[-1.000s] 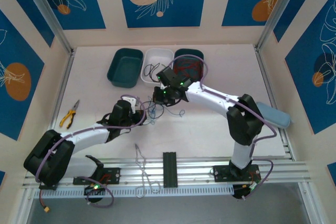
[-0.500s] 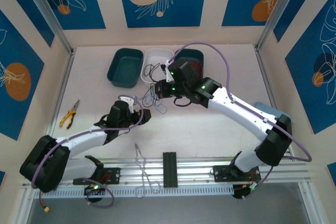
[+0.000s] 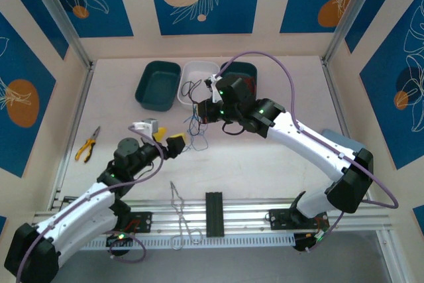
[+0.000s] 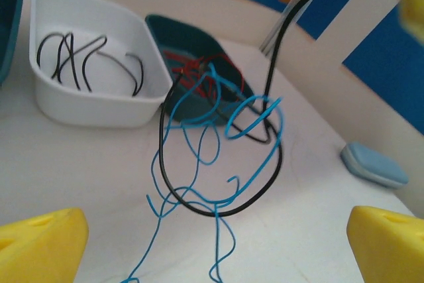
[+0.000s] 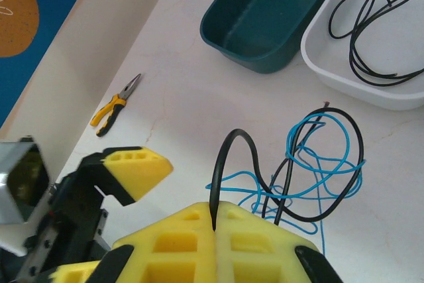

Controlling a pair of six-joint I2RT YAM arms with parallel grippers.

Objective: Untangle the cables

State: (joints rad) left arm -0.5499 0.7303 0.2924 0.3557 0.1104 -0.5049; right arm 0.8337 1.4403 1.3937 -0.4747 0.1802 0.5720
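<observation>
Mid-counter [image 3: 265,164], just near of trays:
- right pincer [image 5: 213,225] clenched on black cable [image 5: 232,134], raised
- blue cables [image 5: 298,193] threaded through its loop, ends dangling
- left pincer [image 4: 212,246] released, fingers wide apart, just near of tangle

Judged step: part blue from black.
- left should close on one blue strand low down
- draw it gently near-left while right holds steady
- avoid pinching both colours
- no jerk, knot may tighten

Containers:
- far-left teal tray [image 3: 140,94]: empty
- white tray [image 4: 86,107]: black cables [image 4: 69,57]
- right teal tray [image 4: 192,38]: red cables [image 4: 199,64]
</observation>
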